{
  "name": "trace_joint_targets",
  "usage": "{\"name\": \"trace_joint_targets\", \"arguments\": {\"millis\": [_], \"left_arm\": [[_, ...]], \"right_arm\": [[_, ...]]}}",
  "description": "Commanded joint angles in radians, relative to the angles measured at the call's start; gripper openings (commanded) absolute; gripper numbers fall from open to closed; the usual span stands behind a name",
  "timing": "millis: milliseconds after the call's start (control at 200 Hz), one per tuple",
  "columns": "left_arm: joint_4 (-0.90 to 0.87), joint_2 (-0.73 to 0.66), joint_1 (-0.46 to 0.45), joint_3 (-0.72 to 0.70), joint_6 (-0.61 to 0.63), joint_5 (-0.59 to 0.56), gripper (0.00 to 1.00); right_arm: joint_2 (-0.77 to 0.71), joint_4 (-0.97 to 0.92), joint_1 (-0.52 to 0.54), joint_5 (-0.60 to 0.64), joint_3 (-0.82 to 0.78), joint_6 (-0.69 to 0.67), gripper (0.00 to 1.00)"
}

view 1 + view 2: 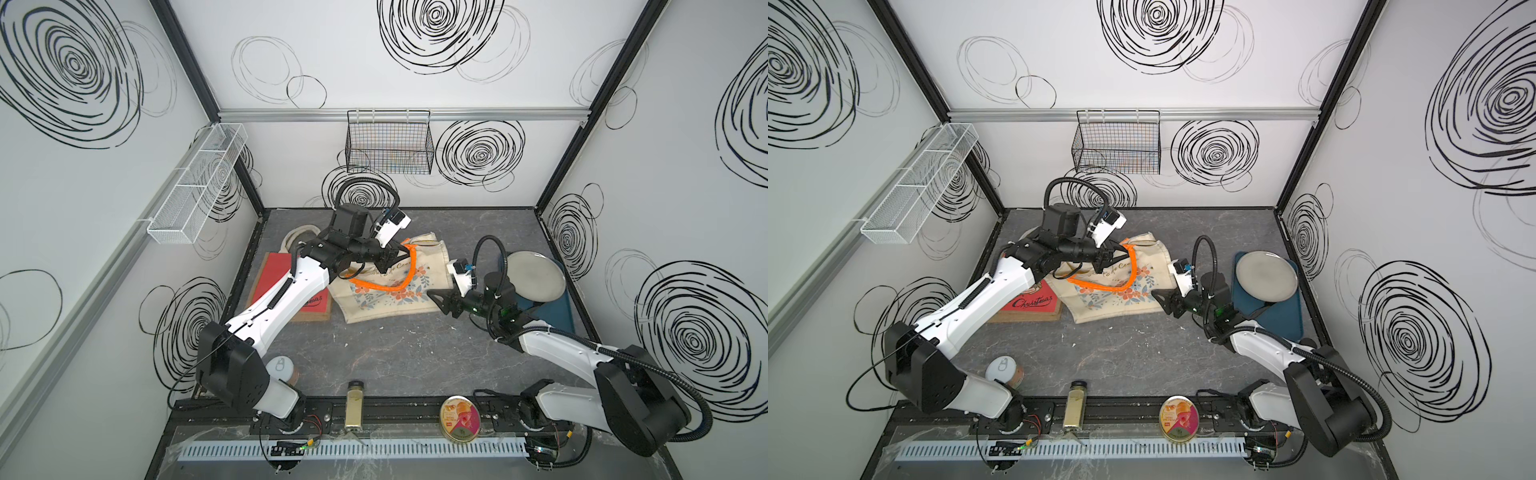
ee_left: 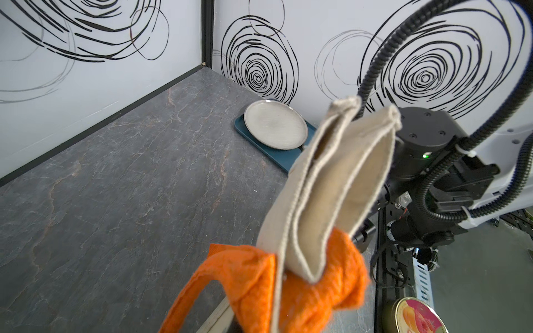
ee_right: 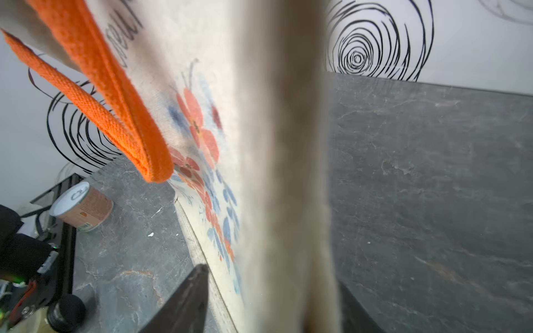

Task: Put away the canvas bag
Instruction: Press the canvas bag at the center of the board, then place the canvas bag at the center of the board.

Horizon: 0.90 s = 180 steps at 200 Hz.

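Left gripper (image 1: pixel 397 251): clamping shut on the canvas bag (image 1: pixel 386 297) at its top hem and orange handle (image 1: pixel 412 266).
Right gripper (image 1: pixel 435 300): standing part open, straddling the bag's side edge.
Bag: hanging from the left gripper mid-way across the bench (image 1: pixel 395 357), toward its back edge.
Handling: probably light and floppy; hem and handle are giving the firmest hold.

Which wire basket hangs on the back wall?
The black wire basket; the white mesh basket is mounted on the side wall.
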Motion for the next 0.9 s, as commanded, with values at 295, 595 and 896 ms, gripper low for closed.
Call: {"name": "trace_joint_targets", "arguments": {"millis": [295,595,896], "left_arm": [[0.331,-0.049,-0.002,-0.034,-0.171,-0.064,0.00],[0.324,-0.049,-0.058,-0.003,-0.217,-0.468,0.73],[0.349,-0.201,0.039,-0.068,-0.379,-0.777,0.99]], "right_arm": [[0.028,0.027,0.039,-0.040,-0.079,0.062,0.19],[0.025,0.080,0.024,-0.130,-0.097,0.345,0.00],[0.115,-0.031,-0.238,-0.365,-0.052,0.653,0.00]]}}
